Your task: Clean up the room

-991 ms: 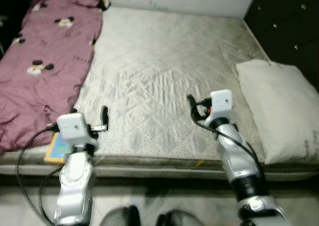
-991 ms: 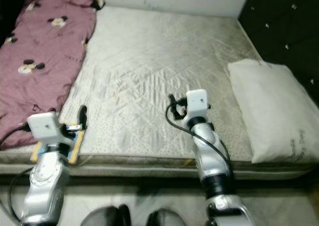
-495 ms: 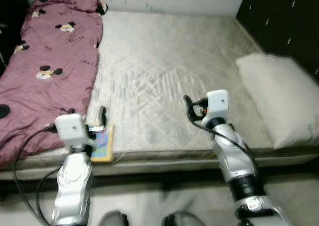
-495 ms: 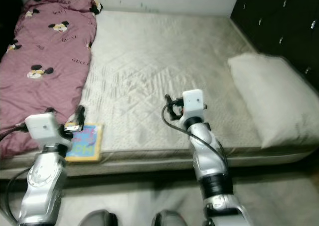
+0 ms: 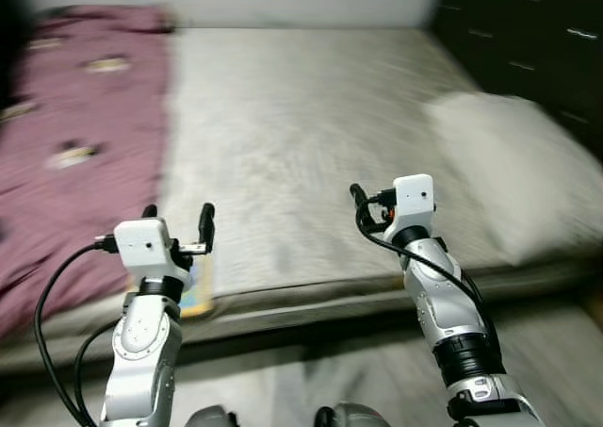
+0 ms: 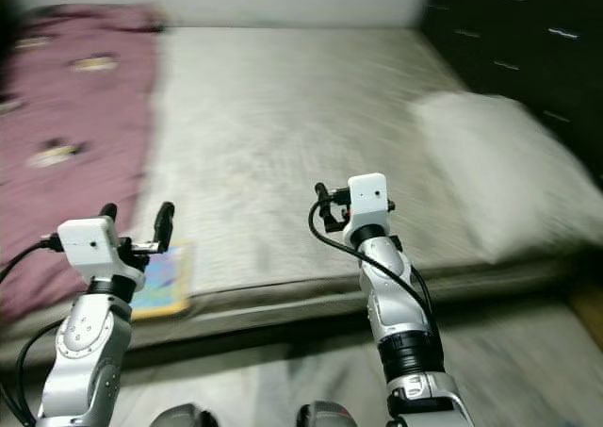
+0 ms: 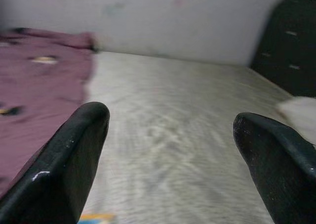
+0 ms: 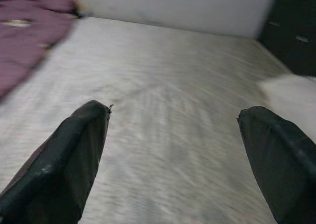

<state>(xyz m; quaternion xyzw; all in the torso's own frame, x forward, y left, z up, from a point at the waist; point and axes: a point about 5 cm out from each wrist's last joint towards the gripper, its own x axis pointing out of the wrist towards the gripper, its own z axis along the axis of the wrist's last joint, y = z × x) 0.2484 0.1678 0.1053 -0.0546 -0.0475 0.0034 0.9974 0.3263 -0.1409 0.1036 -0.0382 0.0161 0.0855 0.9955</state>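
A bare grey quilted mattress [image 5: 301, 116] lies before me, blurred by motion. A maroon blanket [image 5: 66, 172] with cartoon prints covers its left side. On the right rests a white pillow [image 5: 499, 172]. A colourful book [image 6: 162, 281] lies flat at the front left edge of the mattress. My left gripper [image 5: 178, 212] is open and empty, raised well above the book. Over the front middle edge my right gripper [image 8: 173, 120] is held up, open and empty too. In the left wrist view the left gripper [image 7: 170, 120] looks across the mattress.
A dark studded headboard [image 5: 528, 31] stands at the right behind the pillow. A white wall runs along the bed's far side. Grey floor [image 5: 311, 380] lies between me and the bed frame, with my feet [image 5: 212, 418] at the bottom.
The whole picture has shifted and blurred. Both arms keep the same raised pose with open fingers.
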